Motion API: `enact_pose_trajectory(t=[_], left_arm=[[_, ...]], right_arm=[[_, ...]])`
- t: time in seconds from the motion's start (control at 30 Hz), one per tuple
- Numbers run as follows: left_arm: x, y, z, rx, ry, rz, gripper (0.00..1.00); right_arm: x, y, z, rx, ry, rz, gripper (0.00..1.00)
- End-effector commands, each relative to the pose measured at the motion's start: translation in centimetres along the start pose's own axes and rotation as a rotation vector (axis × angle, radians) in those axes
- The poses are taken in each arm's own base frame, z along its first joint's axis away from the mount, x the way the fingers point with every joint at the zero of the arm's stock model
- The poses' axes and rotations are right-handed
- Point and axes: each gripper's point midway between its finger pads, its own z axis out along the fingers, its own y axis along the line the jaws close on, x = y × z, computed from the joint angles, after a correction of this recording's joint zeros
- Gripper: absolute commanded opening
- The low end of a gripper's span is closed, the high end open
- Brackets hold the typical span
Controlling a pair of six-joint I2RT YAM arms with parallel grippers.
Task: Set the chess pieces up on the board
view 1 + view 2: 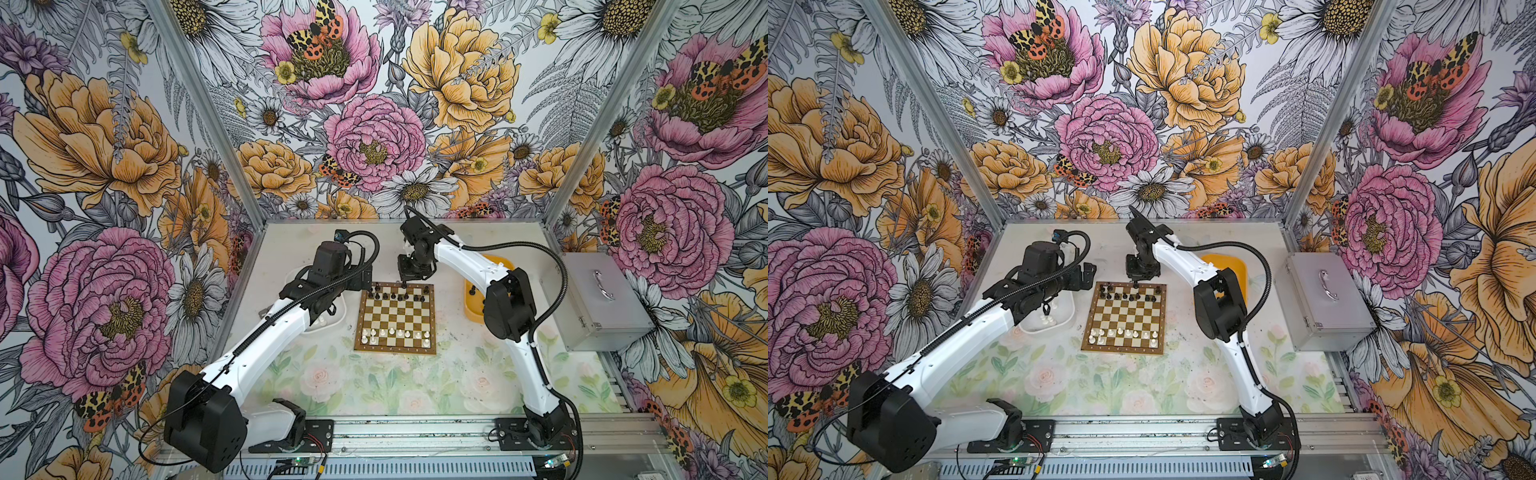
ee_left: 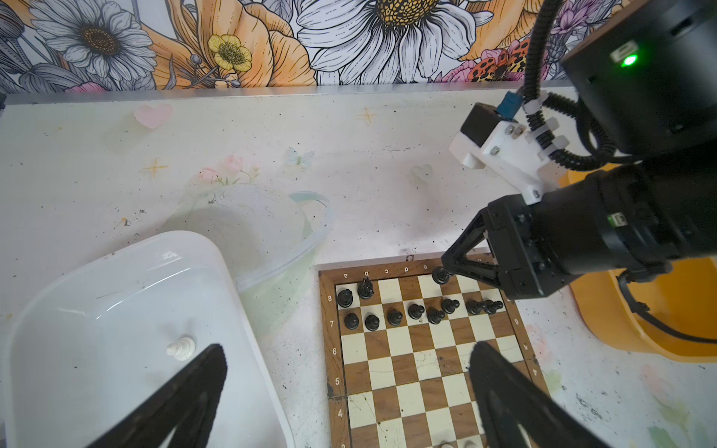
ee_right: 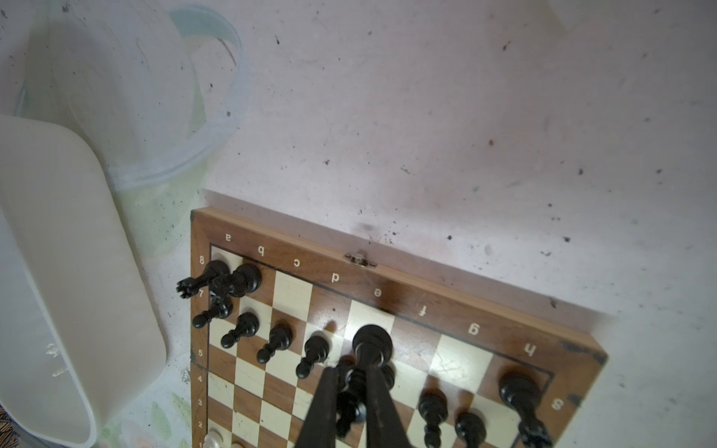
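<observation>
Where the board (image 1: 398, 318) sits: tabletop middle, between white tray (image 2: 116, 271) and yellow tray (image 2: 694, 287).
Writing I read: a to h on its far border, 8 down to 1 on its left border.
Right gripper (image 3: 351, 388): clamped on a tall black piece (image 3: 371, 341) at e8.
Left gripper (image 2: 348, 349): jaws spread wide, holding nothing, near the board's far-left corner.
Black pieces (image 2: 416, 310): far two rows.
White pieces (image 1: 400, 333): near rows.
Spare white piece (image 2: 181, 347): in the white tray.

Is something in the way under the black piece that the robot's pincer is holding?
Nothing visible. The right pincer is shut on the tall black piece, over a bare cream square by the board's letter e. The black pawns stand in the next row, not under it.
</observation>
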Motion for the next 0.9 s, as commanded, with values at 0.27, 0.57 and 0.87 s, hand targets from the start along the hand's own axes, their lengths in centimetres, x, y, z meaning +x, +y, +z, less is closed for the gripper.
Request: enact_pose_trajectory(t=[0.27,0.57,0.87], left_arm=[[-1.4,-0.2,-0.5,0.020,-0.043,-0.013,0.99],[-1.3,-0.1,-0.5,0.017,-0.044,-0.019,0.99],[-1.4,-0.1,-0.8,0.018,-0.051,-0.019,0.99]], right_arm=[[0.2,0.4,0.7,0.015,0.007,-0.016,0.01],[0.6,0.1,1.0,0.028,0.021,-0.024,0.01],[0.8,0.0,1.7,0.033,0.033,-0.023,0.01]])
